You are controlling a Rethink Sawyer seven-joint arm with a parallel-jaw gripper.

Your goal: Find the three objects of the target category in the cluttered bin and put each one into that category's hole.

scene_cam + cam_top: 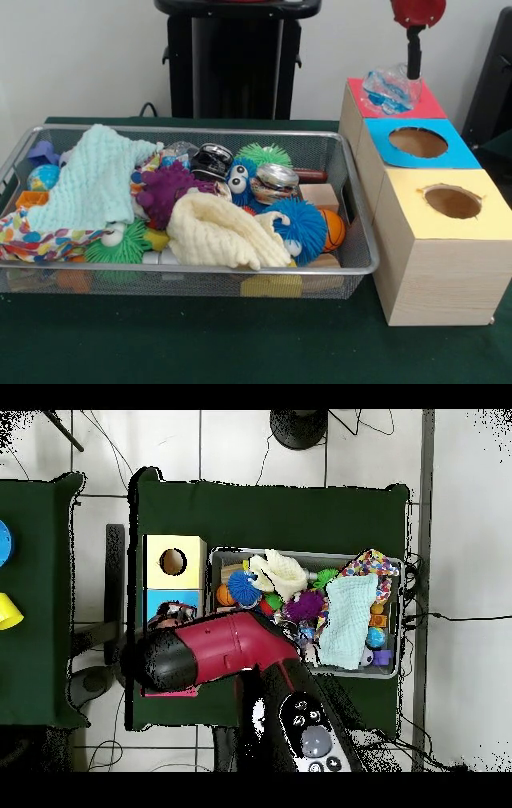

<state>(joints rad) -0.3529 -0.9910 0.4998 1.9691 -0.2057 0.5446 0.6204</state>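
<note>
Gripper (413,62) hangs over the red-topped box (428,102), at about 2 o'clock from the bin (364,264). A clear crumpled bottle (390,88) sits at the gripper tip, on or just above the red top. Can't tell whether the jaws are clamped on it or released. The blue box (458,154) and yellow box (416,196) show open holes. Bin is full: a mint cloth (92,180), a cream cloth (220,232), fuzzy balls and a silver can (276,181). From overhead, the arm (225,649) covers the red box.
</note>
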